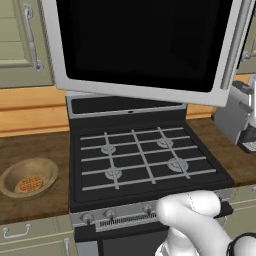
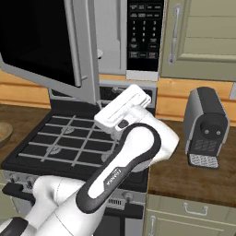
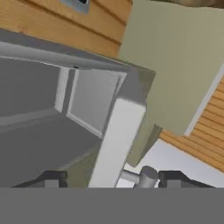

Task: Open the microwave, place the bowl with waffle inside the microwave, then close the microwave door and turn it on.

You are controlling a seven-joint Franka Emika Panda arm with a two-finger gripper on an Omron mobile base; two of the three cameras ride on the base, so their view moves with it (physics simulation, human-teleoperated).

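Left base view: the microwave door (image 1: 145, 45) is swung open over the black stove (image 1: 145, 160), its long side running from 9 to 3 o'clock and its bar handle (image 1: 239, 42) at 2 o'clock. The wooden bowl (image 1: 28, 176) sits on the counter (image 1: 30, 147) at 8 o'clock with the waffle (image 1: 28, 184) inside. In the hand view, the gripper (image 3: 111, 179) has its fingers (image 3: 52, 178) wide apart, with the door edge and handle end between them, holding nothing.
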